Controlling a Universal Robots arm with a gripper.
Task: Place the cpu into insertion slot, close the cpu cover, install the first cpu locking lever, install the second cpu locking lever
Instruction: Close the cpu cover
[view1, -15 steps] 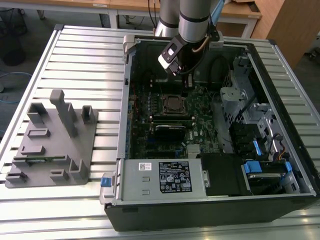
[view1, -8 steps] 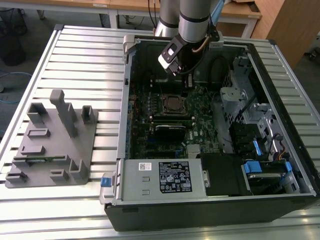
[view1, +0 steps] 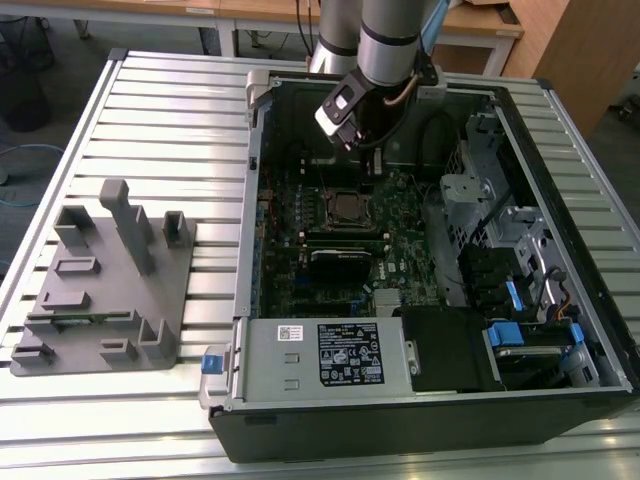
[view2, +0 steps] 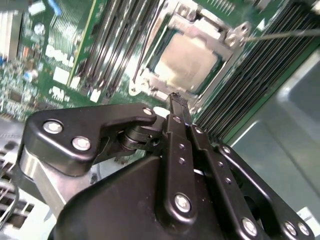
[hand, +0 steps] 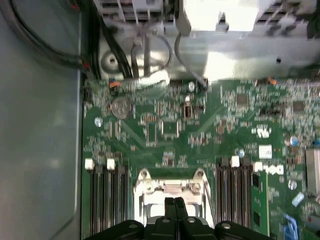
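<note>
The cpu (view2: 186, 59), a pale silver square, lies in the insertion slot (view1: 347, 207) on the green board. The cpu cover (view2: 226, 52) lies down flat around it as a silver frame; the cover (hand: 170, 189) also shows in the first wrist view. A thin wire locking lever (view2: 280, 34) sticks out from one corner of the cover, and another lever (view2: 142, 50) runs along its opposite side. My gripper (view2: 176, 100) hangs just above the socket's edge, fingers pressed together and holding nothing. It reaches down into the case in the exterior view, gripper (view1: 368, 168), and its tips meet over the cover in the first wrist view, gripper (hand: 175, 202).
Black memory slots (view2: 115, 40) flank the socket on both sides. A grey power supply box (view1: 320, 355) fills the case's near side, and a drive cage (view1: 490, 200) stands at the exterior view's right. Black cables (hand: 50, 45) run along the case wall. A grey fixture (view1: 105, 280) sits on the slatted table.
</note>
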